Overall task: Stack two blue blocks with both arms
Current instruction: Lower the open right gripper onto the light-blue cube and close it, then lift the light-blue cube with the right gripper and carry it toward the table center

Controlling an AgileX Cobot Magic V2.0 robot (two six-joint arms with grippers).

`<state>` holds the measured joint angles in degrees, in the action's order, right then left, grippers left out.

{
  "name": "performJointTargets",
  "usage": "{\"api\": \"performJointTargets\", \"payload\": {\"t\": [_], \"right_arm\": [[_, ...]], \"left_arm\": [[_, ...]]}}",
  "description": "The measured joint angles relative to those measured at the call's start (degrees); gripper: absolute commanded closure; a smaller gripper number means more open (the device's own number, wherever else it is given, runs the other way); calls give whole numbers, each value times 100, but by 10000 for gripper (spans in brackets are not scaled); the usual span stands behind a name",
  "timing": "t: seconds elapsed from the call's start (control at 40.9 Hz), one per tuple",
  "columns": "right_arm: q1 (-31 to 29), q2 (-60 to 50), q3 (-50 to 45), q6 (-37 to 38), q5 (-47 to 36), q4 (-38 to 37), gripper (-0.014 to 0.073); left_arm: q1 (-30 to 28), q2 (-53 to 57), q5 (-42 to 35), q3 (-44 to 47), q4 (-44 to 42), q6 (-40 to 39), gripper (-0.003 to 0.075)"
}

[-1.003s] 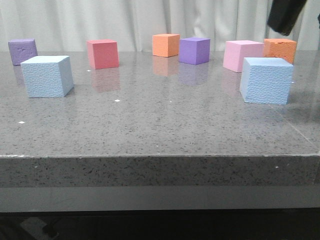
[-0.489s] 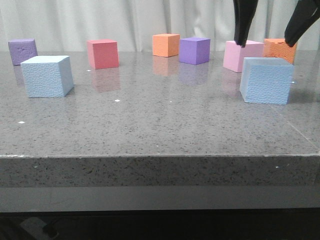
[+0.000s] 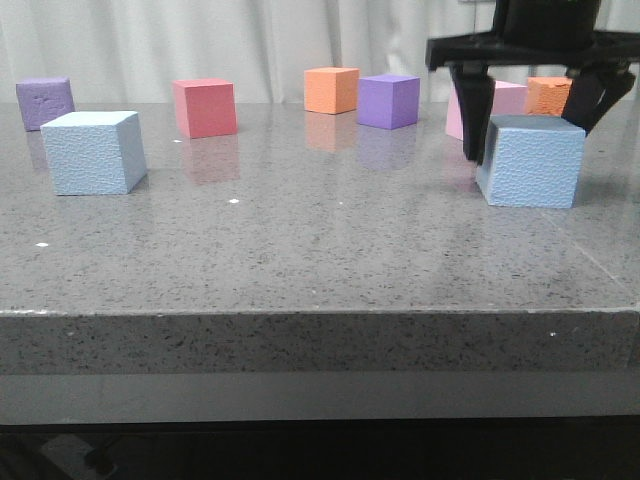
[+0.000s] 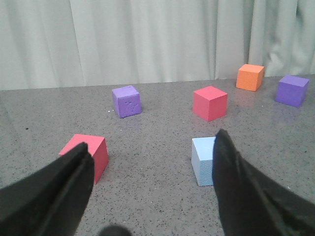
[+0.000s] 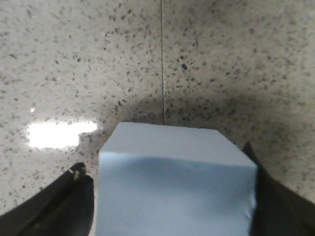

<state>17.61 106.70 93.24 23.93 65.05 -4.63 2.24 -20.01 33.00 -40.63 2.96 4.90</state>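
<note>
One pale blue block [image 3: 530, 165] stands at the right of the table. My right gripper [image 3: 530, 140] has come down over it, open, one finger beside each side face. In the right wrist view the block [image 5: 177, 182] fills the space between the fingers [image 5: 74, 196], with a thin gap showing on one side. The other blue block [image 3: 95, 152] stands at the left, untouched. The left wrist view shows it [image 4: 203, 160] beyond my open, empty left gripper [image 4: 151, 142], partly hidden by one finger. The left gripper is out of the front view.
Along the back stand a purple cube [image 3: 45, 102], a red cube [image 3: 205, 107], an orange cube [image 3: 332, 90], a purple cube [image 3: 389, 101], a pink cube [image 3: 505, 98] and an orange cube [image 3: 548, 95]. Another red cube [image 4: 86, 155] lies near the left gripper. The table's front edge [image 3: 320, 312] is close.
My right gripper has come down from above the table until its open fingers straddle the right blue block. The blocks have not moved.
</note>
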Motion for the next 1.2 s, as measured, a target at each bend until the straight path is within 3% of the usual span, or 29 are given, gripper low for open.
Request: {"api": "performJointTargets", "payload": {"t": [0.098,0.269,0.391,0.832,1.199], "right_arm": [[0,62,0,0,0,0,39],[0,62,0,6,0,0,253],[0,62,0,6,10,11,319],[45,62,322,6,464,165,323],[1026,294,1643,244,605,237,323]], "left_arm": [[0,0,0,0,0,0,230],[0,0,0,0,0,0,230],[0,0,0,0,0,0,230],[0,0,0,4,0,0,230],[0,0,0,13,0,0,230]]}}
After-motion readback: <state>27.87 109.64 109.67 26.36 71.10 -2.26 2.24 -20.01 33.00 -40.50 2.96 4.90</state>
